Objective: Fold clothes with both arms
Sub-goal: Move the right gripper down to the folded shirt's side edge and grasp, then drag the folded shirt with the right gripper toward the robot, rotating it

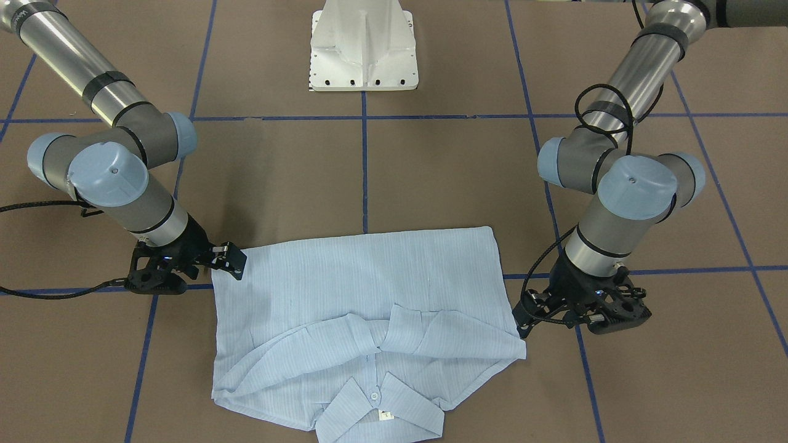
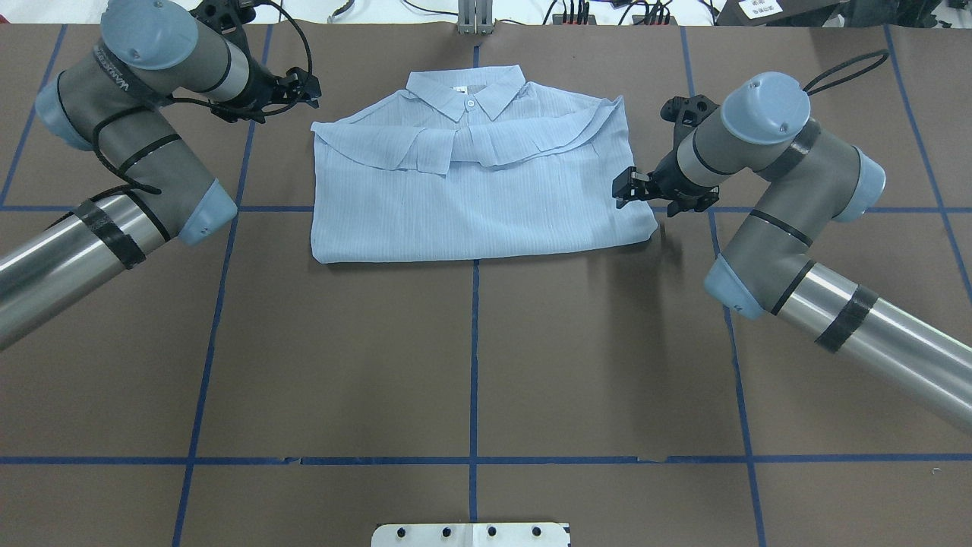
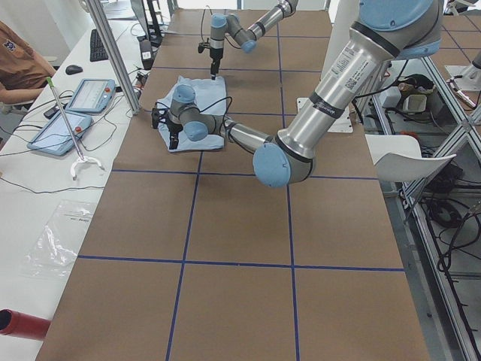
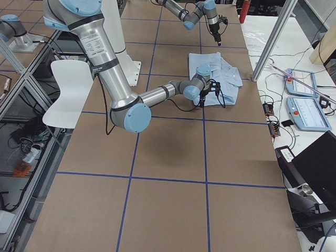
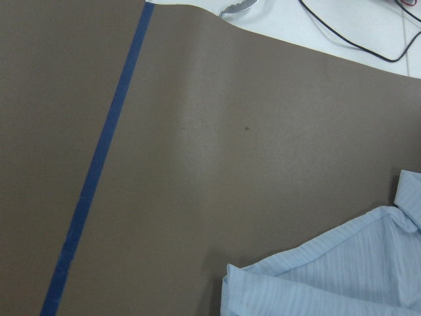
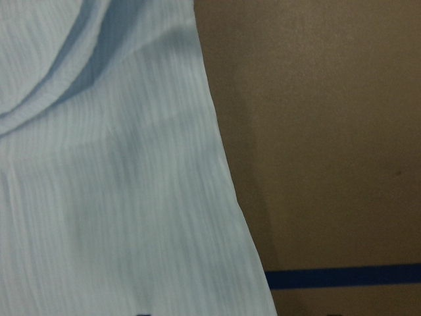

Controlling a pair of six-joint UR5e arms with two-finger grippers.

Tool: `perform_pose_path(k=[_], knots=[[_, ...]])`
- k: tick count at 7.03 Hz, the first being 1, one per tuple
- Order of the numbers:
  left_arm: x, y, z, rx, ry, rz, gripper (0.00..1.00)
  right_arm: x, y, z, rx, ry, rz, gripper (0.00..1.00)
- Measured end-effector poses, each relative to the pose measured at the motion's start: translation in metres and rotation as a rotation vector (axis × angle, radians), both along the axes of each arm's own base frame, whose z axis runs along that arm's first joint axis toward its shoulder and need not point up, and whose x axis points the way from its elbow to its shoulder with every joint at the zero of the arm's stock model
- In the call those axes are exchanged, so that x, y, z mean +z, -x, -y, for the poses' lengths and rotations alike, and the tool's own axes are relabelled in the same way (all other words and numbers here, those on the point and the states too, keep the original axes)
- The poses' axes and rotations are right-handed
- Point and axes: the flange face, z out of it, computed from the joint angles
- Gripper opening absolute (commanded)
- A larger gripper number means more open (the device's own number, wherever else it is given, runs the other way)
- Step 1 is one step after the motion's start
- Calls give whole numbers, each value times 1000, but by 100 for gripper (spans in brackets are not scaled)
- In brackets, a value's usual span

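The pale-blue striped shirt lies folded flat on the brown table, collar at the far edge, sleeves folded across the chest. In the front view its collar, button and white label face the camera. My left gripper hovers just off the shirt's far left shoulder, apart from it, jaws looking open and empty; it also shows in the front view. My right gripper sits at the shirt's right edge, jaws looking open, in the front view at the cloth's corner. The wrist views show cloth and table, no fingers.
The white pedestal base stands at the robot's side of the table. Blue tape lines grid the brown surface. Beyond the far edge lie cables, tablets, and a seated person.
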Motion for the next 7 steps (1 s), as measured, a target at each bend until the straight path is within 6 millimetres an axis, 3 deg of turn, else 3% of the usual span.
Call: perform_pose_path(k=[4,7], knots=[[-3,1,0,-1,-5,-4,100,9,2,-9,-18,12,-4,2],[-2,2,0,0,-3,-4,100,7,-17,-26,-24,2,20,0]])
